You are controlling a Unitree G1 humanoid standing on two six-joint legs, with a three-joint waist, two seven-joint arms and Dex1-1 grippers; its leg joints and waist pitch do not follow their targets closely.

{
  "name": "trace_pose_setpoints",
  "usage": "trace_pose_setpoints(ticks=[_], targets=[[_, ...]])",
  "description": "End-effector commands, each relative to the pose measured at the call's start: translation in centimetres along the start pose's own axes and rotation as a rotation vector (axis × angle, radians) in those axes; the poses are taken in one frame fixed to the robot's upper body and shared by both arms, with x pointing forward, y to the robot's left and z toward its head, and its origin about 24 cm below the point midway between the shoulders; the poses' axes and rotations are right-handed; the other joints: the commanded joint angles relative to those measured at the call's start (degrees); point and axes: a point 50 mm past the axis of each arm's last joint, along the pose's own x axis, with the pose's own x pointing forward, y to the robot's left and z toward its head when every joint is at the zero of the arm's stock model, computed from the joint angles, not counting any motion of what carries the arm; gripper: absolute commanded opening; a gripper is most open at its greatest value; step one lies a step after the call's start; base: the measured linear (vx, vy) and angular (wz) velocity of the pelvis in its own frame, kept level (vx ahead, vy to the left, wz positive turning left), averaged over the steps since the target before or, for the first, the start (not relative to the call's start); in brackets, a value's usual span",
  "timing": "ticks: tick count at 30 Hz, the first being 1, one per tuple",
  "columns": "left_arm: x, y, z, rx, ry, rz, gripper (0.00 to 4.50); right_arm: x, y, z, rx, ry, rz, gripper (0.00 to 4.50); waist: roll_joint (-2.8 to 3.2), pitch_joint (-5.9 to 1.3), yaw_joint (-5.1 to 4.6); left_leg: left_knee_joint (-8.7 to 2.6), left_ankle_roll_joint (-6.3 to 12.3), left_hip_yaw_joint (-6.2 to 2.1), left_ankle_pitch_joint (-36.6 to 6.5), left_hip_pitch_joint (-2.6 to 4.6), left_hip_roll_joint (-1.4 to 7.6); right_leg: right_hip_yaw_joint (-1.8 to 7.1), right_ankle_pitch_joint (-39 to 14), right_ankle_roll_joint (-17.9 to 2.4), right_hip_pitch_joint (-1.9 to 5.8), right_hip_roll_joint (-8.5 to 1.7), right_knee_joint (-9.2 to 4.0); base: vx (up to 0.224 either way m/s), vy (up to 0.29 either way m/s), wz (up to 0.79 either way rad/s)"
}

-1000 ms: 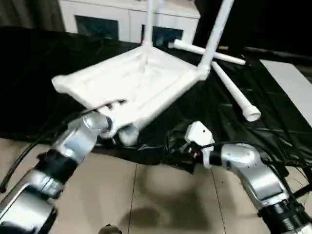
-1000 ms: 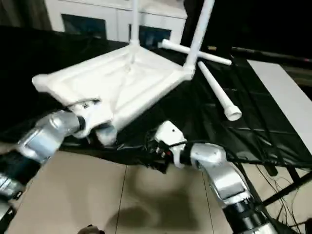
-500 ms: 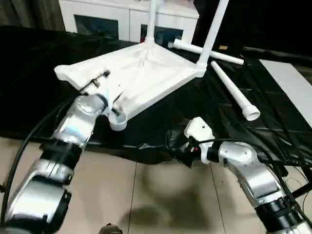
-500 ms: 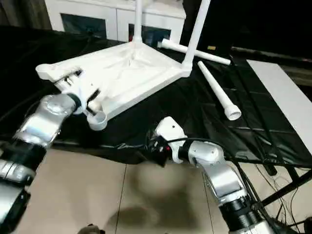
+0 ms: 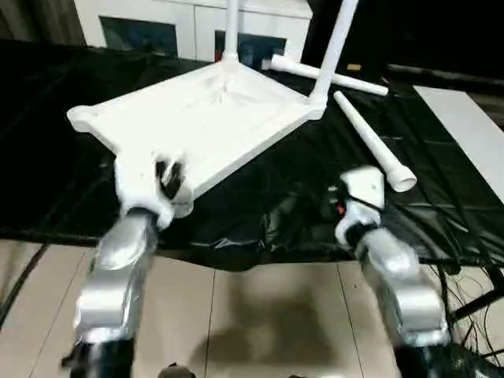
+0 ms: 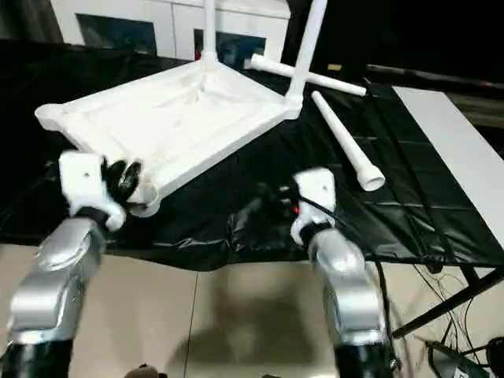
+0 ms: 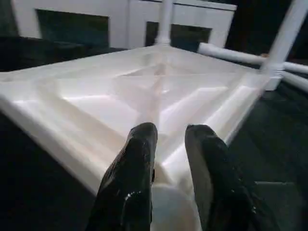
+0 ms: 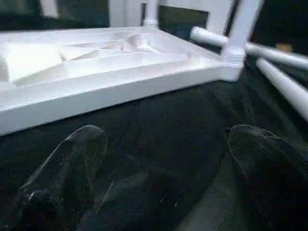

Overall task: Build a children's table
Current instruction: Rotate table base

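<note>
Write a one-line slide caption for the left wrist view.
Two black fingers hover over the near corner socket of the upturned white plastic ribbed tabletop.

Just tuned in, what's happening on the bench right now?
The robot is partway through putting together the children's table. The tabletop lies underside up on the black sheet, with two legs already standing in its far corner sockets. Two more legs lie loose on the sheet beyond it. The left gripper sits at the tabletop's near corner socket, its fingers a little apart with nothing between them. The right gripper hangs wide open over the sheet, holding nothing.
</note>
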Motion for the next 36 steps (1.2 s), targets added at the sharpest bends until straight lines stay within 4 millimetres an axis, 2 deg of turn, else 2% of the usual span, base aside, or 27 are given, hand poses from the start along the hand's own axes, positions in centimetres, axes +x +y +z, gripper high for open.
trace_pose_setpoints(ticks=[1,7,11,12,13,14,15,16,17,19,20,21,22,23,24,25,26,27,28,29,30,31,32,33,34,35,36], targets=[[-0.2,0.0,0.7,0.016,-0.052,0.001,1.31,-0.2,0.1,0.5,0.045,-0.016,0.011,4.5,1.36,-3.31,-0.31,-4.48,-0.81,-0.12,-19.7,0.94,0.28,2.49,-19.1,-3.9,1.69,-3.18,-5.64,0.0,0.0,0.0],[-0.2,0.2,0.7,-0.005,-0.063,0.041,1.31,0.1,1.2,1.1,0.074,-0.042,0.065,4.5,1.58,-2.77,-0.7,-4.72,-1.21,-0.62,-32.5,3.34,0.04,1.18,-34.7,-0.6,1.61,-2.71,-7.56,0.0,0.0,0.0],[-0.2,-0.4,0.8,-0.06,-0.045,0.009,1.59,0.2,1.5,1.2,0.1,-0.047,0.079,4.5,2.26,-1.46,-2.42,-5.01,0.61,-1.33,-44.0,7.35,0.5,-3.24,-39.7,-0.8,2.55,-1.24,-9.99,0.007,0.006,-0.04],[-0.3,-0.4,0.7,-0.062,-0.046,0.005,1.59,0.2,1.5,1.1,0.099,-0.044,0.083,4.5,2.86,-0.92,-3.0,-7.24,0.76,-1.98,-49.6,6.74,2.04,-4.65,-35.6,-0.9,4.39,-0.77,-7.59,0.027,0.023,-0.18],[-0.3,-0.5,0.7,-0.074,-0.047,-0.002,1.65,0.3,1.6,1.1,0.106,-0.044,0.093,4.5,3.22,-1.71,-2.49,-9.76,1.35,-2.51,-51.5,4.83,3.87,-2.8,-25.8,-1.6,8.24,-2.22,-0.8,0.036,-0.004,-0.25],[-0.2,-0.5,0.7,-0.075,-0.044,0.001,1.84,0.3,1.7,1.1,0.112,-0.04,0.104,4.5,3.69,-0.95,-1.87,-11.32,1.41,-1.88,-54.1,4.47,4.19,-2.75,-23.7,-2.1,8.06,-1.82,0.97,0.0,0.0,0.0],[-0.2,-0.4,0.7,-0.07,-0.043,0.005,1.84,0.4,1.7,1.0,0.107,-0.035,0.104,4.5,1.35,-0.51,-2.36,-7.56,1.42,0.28,-51.6,7.29,2.01,-1.37,-36.4,-2.0,5.04,-2.32,-4.18,0.0,0.0,0.0],[-0.2,-0.5,0.7,-0.069,-0.043,0.003,1.97,0.4,1.7,1.0,0.102,-0.03,0.105,4.5,1.35,-0.51,-2.36,-7.56,1.42,0.28,-51.6,7.29,2.01,-1.37,-36.4,-2.0,5.04,-2.32,-4.18,0.066,-0.088,-0.11],[-0.2,-0.5,0.6,-0.056,-0.038,-0.001,2.03,0.5,1.8,0.9,0.088,-0.024,0.114,4.5,-0.56,-0.75,-1.16,3.72,2.98,1.91,-27.3,7.67,-3.14,1.32,-64.7,2.9,4.05,-6.97,-12.85,0.08,-0.081,-0.14],[-0.2,-0.5,0.6,-0.054,-0.037,0.003,2.13,0.6,1.8,0.9,0.083,-0.021,0.118,4.5,-0.3,-2.23,1.57,2.97,5.69,-0.18,-14.6,2.68,-2.23,6.2,-59.7,-0.7,10.15,-9.75,-10.58,0.157,-0.057,-0.09],[-0.2,-0.5,0.6,-0.054,-0.037,0.003,2.13,0.6,1.8,0.9,0.083,-0.021,0.118,4.5,-0.39,-2.44,1.37,1.9,6.03,-0.38,-13.6,2.82,-2.12,6.02,-54.7,-2.8,10.16,-8.58,-9.9,0.174,-0.013,0.03],[-0.2,-0.4,0.6,-0.054,-0.033,0.011,2.27,0.7,1.8,0.9,0.076,-0.019,0.121,4.5,0.87,-2.46,1.15,-1.02,5.81,-0.88,-11.3,2.31,-2.0,4.04,-43.3,-6.9,10.74,-5.89,-8.52,0.145,-0.002,0.03],[-0.3,-0.4,0.5,-0.054,-0.031,0.012,2.38,0.7,1.9,0.9,0.076,-0.018,0.124,4.5,2.46,-3.03,0.28,-4.18,5.35,-1.92,-11.9,4.91,-0.77,1.05,-30.8,-9.0,9.23,-3.23,-6.38,0.145,-0.002,0.03],[-0.3,-0.3,0.6,-0.051,-0.03,0.014,2.44,0.7,1.9,0.9,0.077,-0.018,0.126,4.5,2.69,-3.72,-0.63,-5.07,6.04,-3.26,-12.1,8.1,0.45,-0.12,-23.4,-9.8,7.19,-2.0,-4.25,0.205,-0.002,0.05],[-0.3,-0.3,0.6,-0.049,-0.029,0.015,2.44,0.7,1.9,0.9,0.079,-0.018,0.128,4.5,2.35,-4.63,-4.37,-6.09,15.32,-9.77,-10.6,16.05,4.97,-1.5,-10.7,-6.8,-0.73,-1.76,2.64,0.126,-0.009,0.05],[-0.3,-0.3,0.6,-0.048,-0.029,0.015,2.45,0.7,1.9,0.9,0.079,-0.018,0.128,4.5,2.02,-4.76,-4.48,-5.7,19.57,-10.78,-8.7,16.83,5.81,-1.07,-9.5,-4.6,-2.24,-2.67,4.04,0.245,-0.03,0.08],[-0.3,-0.2,0.6,-0.04,-0.029,0.016,2.69,0.7,1.9,0.9,0.078,-0.016,0.128,4.5,1.77,-4.57,-4.69,-5.37,22.79,-10.42,-6.5,16.54,5.47,-0.59,-7.5,-3.3,-3.21,-3.55,4.38,0.224,-0.053,0.0],[-0.3,-0.1,0.6,-0.036,-0.029,0.016,2.86,0.8,1.9,0.9,0.072,-0.013,0.134,4.5,-0.66,-3.89,-3.76,-2.81,21.49,-3.3,-6.6,10.17,-3.54,2.61,-3.6,-6.6,3.08,-4.97,-1.83,0.224,-0.053,0.0],[-0.3,-0.1,0.6,-0.03,-0.028,0.017,2.86,0.8,2.0,0.9,0.069,-0.01,0.139,4.5,-0.66,-3.89,-3.76,-2.81,21.49,-3.3,-6.6,10.17,-3.54,2.61,-3.6,-6.6,3.08,-4.97,-1.83,0.211,-0.053,0.01],[-0.3,-0.1,0.6,-0.028,-0.028,0.017,2.86,0.8,2.0,0.8,0.067,-0.009,0.142,4.5,-1.64,-3.63,-0.22,5.3,17.66,-2.09,-12.5,2.97,-8.42,11.53,-17.4,-13.3,12.31,-10.38,-7.24,0.211,0.004,0.22],[-0.3,0.0,0.6,-0.02,-0.028,0.018,2.89,0.7,2.2,0.7,0.046,-0.001,0.152,4.5,-1.84,-4.03,0.83,10.53,11.2,-3.85,-10.5,-0.14,-6.45,13.55,-19.1,-22.5,14.15,-12.17,-7.61,0.321,0.022,0.27],[-0.3,0.0,0.6,-0.02,-0.028,0.018,3.01,0.7,2.2,0.7,0.035,0.001,0.154,4.5,-1.62,-3.8,0.97,11.63,6.74,-4.94,-6.7,-3.69,-5.21,12.38,-8.8,-27.2,15.65,-11.07,-6.35,0.214,0.042,0.22],[-0.3,0.0,0.6,-0.011,-0.028,0.017,3.01,0.7,2.4,0.6,0.031,0.009,0.161,4.5,-1.35,-4.06,1.14,11.02,5.41,-5.06,-4.8,-4.14,-4.84,11.15,-3.2,-27.6,15.57,-10.15,-6.17,0.216,0.029,0.12],[-0.3,0.0,0.6,-0.004,-0.028,0.016,3.28,0.7,2.4,0.5,0.03,0.014,0.166,4.5,-0.69,-3.5,1.27,7.92,9.75,-4.66,2.0,-5.88,-3.58,4.25,0.4,-24.2,14.91,-10.35,-7.64,0.106,0.011,0.07],[-0.2,0.1,0.7,0.0,-0.028,0.015,3.29,0.7,2.5,0.4,0.032,0.016,0.167,4.5,0.72,-4.1,1.07,5.22,14.27,-4.21,7.2,-5.62,-3.37,0.24,-2.0,-19.8,15.19,-9.36,-8.42,0.224,0.023,0.32],[-0.2,0.1,0.8,0.019,-0.032,0.006,3.35,0.7,2.6,0.3,0.035,0.02,0.173,4.5,5.77,-3.92,-0.35,-2.48,20.9,-7.05,5.4,1.36,-3.87,-7.76,-11.8,-7.0,13.47,0.61,-5.1,0.245,0.08,0.5],[-0.1,0.2,0.9,0.028,-0.034,0.003,3.48,0.7,2.6,0.3,0.041,0.017,0.168,4.5,6.44,-5.0,-3.14,-3.16,31.68,-15.84,-7.4,6.4,-2.35,-6.5,-19.7,-2.5,6.4,4.79,6.63,0.245,0.08,0.5]])
